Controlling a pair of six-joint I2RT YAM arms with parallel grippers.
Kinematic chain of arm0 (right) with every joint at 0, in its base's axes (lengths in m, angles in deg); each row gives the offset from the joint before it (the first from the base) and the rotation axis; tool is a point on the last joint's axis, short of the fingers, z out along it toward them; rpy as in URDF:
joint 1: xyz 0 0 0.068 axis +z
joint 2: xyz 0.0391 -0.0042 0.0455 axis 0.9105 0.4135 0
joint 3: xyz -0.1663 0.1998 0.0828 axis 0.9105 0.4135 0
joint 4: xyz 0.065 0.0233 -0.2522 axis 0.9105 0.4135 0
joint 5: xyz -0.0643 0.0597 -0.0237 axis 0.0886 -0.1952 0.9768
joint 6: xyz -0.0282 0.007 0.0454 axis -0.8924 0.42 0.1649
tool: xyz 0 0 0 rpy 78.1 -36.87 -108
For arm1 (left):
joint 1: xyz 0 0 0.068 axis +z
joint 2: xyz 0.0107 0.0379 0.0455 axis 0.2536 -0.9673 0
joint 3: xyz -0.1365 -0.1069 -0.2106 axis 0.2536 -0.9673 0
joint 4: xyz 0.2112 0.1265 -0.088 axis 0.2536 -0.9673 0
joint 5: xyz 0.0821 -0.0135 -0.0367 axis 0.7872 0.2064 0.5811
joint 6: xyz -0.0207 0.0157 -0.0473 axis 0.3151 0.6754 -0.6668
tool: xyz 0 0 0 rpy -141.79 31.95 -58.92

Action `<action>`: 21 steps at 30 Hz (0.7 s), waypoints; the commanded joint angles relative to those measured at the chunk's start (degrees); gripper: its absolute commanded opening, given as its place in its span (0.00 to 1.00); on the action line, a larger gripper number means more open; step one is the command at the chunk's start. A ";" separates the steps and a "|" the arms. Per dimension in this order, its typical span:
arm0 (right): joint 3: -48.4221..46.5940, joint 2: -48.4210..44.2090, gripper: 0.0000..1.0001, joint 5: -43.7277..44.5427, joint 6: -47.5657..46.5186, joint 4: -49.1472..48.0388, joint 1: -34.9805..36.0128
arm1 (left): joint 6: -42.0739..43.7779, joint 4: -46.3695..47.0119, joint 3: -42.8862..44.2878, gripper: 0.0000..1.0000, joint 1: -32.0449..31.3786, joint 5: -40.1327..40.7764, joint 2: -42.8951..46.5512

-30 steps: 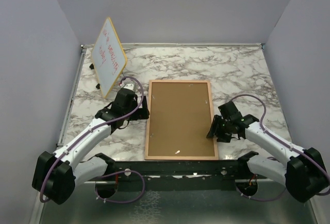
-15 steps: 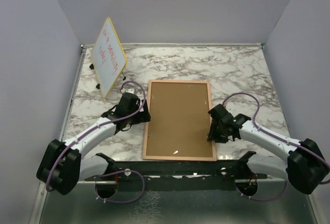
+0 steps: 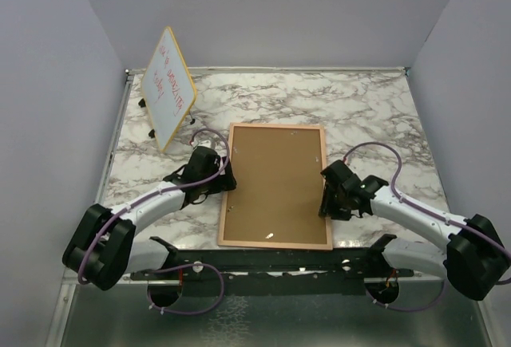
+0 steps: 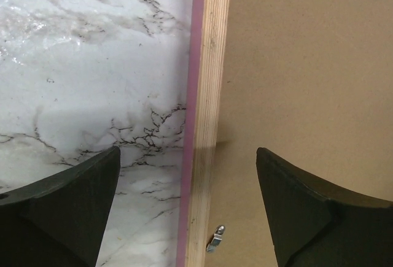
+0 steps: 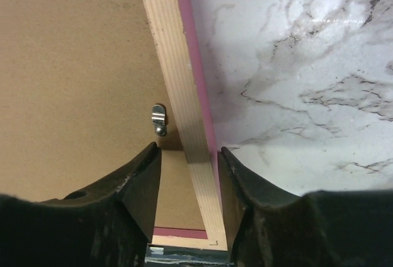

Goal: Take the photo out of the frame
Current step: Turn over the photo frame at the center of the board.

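1. The marble table is carrying everything.
2. The frame is lying at the table's middle between the arms, with its brown back facing up.
3. The whiteboard is standing tilted, far left.
4. The left gripper is hanging wide open, straddling the frame's left rail.
5. The right gripper is sitting narrowly around the right rail; I cannot tell whether it is clamping.
6. A metal clip is lying just beside that rail.

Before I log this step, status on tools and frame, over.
Left tool open, straddling frame left rail. Right tool partly open around right rail. Frame face down, backing on. Whiteboard far left, clear of both.
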 commanded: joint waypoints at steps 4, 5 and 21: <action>-3.34 -2.54 0.49 0.68 -1.51 0.74 0.42 | 0.97 0.33 0.96 0.90 -0.46 3.30 -2.32; -3.78 -2.69 0.51 0.78 -1.83 1.02 0.40 | 0.96 0.59 1.04 0.89 -0.49 3.34 -2.78; -7.75 -6.90 0.57 -0.25 -2.37 3.94 0.42 | 2.72 1.55 3.39 0.42 -5.20 6.51 -10.84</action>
